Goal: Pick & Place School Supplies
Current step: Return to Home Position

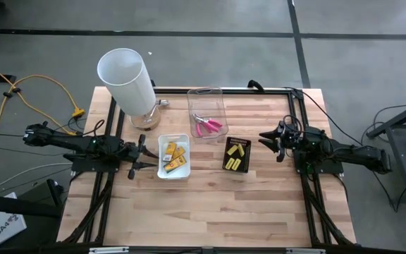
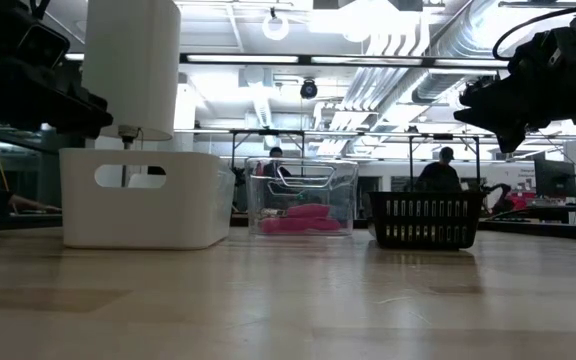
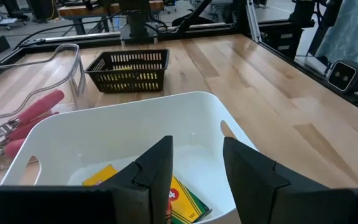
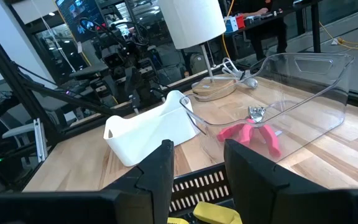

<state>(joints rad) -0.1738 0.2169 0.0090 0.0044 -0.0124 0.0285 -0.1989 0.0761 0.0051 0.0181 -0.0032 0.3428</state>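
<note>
**Supplies sorted, both arms due home**

Both claws hang empty over the wooden table [image 1: 210, 204]. The left gripper [image 1: 145, 156], fingers apart, sits just beside the white plastic tray [image 1: 173, 136]. The right gripper [image 1: 268, 140], fingers likewise parted, hovers near the black mesh tray [image 1: 225, 166].

The flat yellow packs with red marks [image 1: 175, 156] lie in the white tray. The two pink-handled pliers [image 1: 207, 126] lie in the clear plastic tray [image 1: 204, 90], and the short yellow stubby sticks [image 1: 237, 155] in the black one. No loose item shows on the bare wood.

The sorting looks done, so only the retreat is left to you. Raise the left arm before you pull it back: its fingertips look over the white tray's wall, and a low sweep could shove it. Draw the right arm straight away from the black tray. Give room to the tall white cylinder [image 1: 127, 77] at the table's far left.
</note>
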